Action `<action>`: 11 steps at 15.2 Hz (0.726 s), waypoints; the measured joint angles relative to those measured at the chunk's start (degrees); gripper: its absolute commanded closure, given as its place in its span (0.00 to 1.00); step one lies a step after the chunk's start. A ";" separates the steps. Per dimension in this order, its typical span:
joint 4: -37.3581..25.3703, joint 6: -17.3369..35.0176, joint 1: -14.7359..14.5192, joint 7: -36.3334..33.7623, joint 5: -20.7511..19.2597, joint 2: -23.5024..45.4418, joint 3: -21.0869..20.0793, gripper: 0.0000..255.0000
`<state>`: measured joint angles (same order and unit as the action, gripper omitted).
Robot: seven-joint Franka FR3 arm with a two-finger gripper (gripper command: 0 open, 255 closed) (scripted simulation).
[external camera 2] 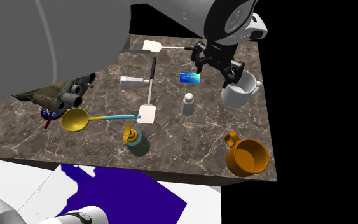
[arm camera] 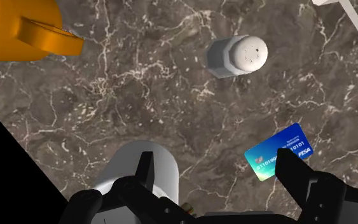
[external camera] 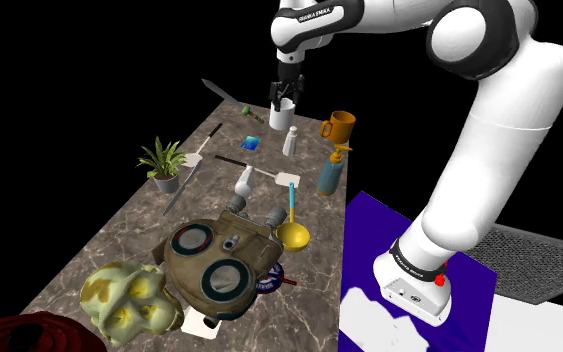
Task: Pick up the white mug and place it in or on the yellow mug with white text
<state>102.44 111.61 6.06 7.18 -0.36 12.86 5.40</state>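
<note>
Gripper [arm camera: 216, 156] open over white mug [arm camera: 126, 168]: wrist view shows parted fingers [arm camera: 292, 170]; second exterior view, upper right, the handle.

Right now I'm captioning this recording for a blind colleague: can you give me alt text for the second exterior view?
An open black gripper hangs at the rim of a white mug on a brown marble counter. An orange-yellow mug sits nearer the camera, with a blue card and a white shaker to the white mug's left.
</note>
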 measured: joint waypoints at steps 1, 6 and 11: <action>-2.56 -0.37 0.29 0.43 0.26 2.22 0.09 0.00; -17.11 -2.70 1.90 2.18 1.61 14.36 0.21 0.00; -20.28 -1.61 2.45 2.64 2.03 18.59 0.16 0.00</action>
<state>82.16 110.00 8.51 9.82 1.66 31.45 5.56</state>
